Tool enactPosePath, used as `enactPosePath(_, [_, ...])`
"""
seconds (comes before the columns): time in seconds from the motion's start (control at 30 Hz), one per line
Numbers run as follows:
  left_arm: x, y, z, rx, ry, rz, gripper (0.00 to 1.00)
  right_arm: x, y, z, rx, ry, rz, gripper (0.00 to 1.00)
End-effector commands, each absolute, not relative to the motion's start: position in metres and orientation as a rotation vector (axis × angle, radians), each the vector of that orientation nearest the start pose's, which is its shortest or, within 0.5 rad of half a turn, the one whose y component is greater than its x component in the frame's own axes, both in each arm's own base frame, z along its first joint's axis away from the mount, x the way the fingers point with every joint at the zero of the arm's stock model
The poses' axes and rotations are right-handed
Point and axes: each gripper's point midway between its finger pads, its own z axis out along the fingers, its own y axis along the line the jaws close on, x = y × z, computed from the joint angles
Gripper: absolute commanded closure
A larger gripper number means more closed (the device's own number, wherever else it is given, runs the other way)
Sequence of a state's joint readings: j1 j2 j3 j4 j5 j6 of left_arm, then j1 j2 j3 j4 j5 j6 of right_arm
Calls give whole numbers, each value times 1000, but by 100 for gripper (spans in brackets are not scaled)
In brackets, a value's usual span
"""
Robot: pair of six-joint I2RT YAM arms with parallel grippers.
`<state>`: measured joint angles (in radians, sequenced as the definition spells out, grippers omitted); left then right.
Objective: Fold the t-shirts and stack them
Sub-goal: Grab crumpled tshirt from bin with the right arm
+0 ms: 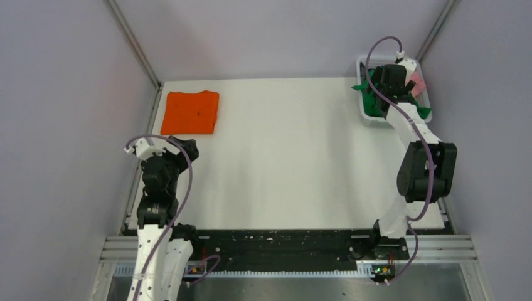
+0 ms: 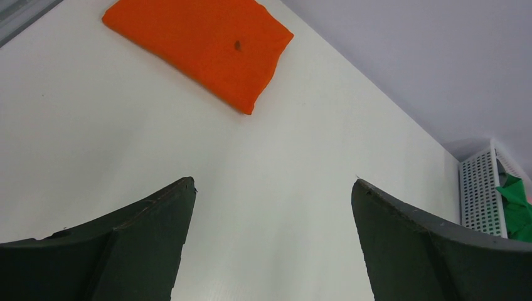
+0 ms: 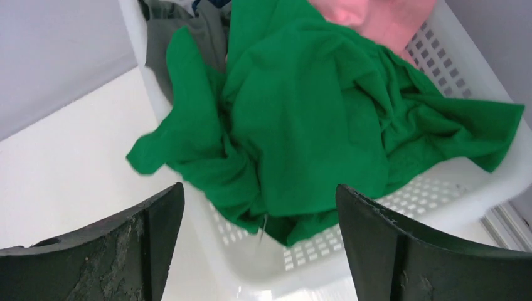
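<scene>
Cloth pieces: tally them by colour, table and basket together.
Orange: 1, the folded orange t-shirt on the table.
Green: 1, the green t-shirt spilling over the basket.
Pink: 1, a pink cloth in the basket.
Grey: 1, a grey cloth in the basket.
Total: 4 clearly visible; more may lie hidden beneath.

Orange t-shirt (image 1: pixel 190 113): solid bright orange, with one small dark speck near the middle. Green t-shirt (image 3: pixel 301 125): solid bright green, plain. Basket (image 3: pixel 439 194): white, patterned with a grid of small square holes. In it I note a plain pink cloth (image 3: pixel 383 19) and a plain grey cloth (image 3: pixel 188 31). Table (image 1: pixel 288 157): plain white. My left arm (image 1: pixel 157 188) and right arm (image 1: pixel 426 169): black and white, with purple cables (image 1: pixel 182 163). My right gripper (image 3: pixel 260 188): near-black fingers (image 3: pixel 125 251), flecked paler.
</scene>
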<state>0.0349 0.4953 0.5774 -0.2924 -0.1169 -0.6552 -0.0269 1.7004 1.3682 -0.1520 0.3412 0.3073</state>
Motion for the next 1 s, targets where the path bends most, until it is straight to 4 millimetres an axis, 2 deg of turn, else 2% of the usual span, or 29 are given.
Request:
enactPosePath(0.0, [272, 8, 243, -674, 1636, -327, 1, 530, -90, 209, 605, 1908, -243, 12])
enactPosePath(0.2, [277, 1, 239, -644, 1680, -343, 1, 553, -98, 172, 641, 1961, -244, 26])
enactPosePath(0.3, [277, 0, 237, -639, 1700, -346, 1, 561, -101, 159, 628, 1984, -263, 44])
enactPosePath(0.4, [275, -7, 237, -596, 1712, -372, 1, 564, -104, 156, 640, 1990, -276, 57])
enactPosePath(0.47, [274, -10, 237, -572, 1707, -381, 1, 566, -103, 165, 637, 1979, -261, 82])
enactPosePath(0.53, [271, -9, 238, -577, 1699, -378, 1, 566, -97, 182, 611, 1963, -222, 100])
enactPosePath(0.63, [266, -7, 241, -592, 1682, -374, 1, 563, -85, 224, 552, 1912, -137, 100])
enactPosePath(0.73, [263, -5, 241, -605, 1667, -377, 1, 550, -71, 284, 482, 1821, -50, 100])
enactPosePath(0.87, [262, -5, 237, -628, 1667, -385, 1, 522, -45, 371, 369, 1675, 86, 100])
enactPosePath(0.97, [263, -6, 234, -635, 1676, -390, 1, 494, -12, 435, 242, 1548, 224, 100])
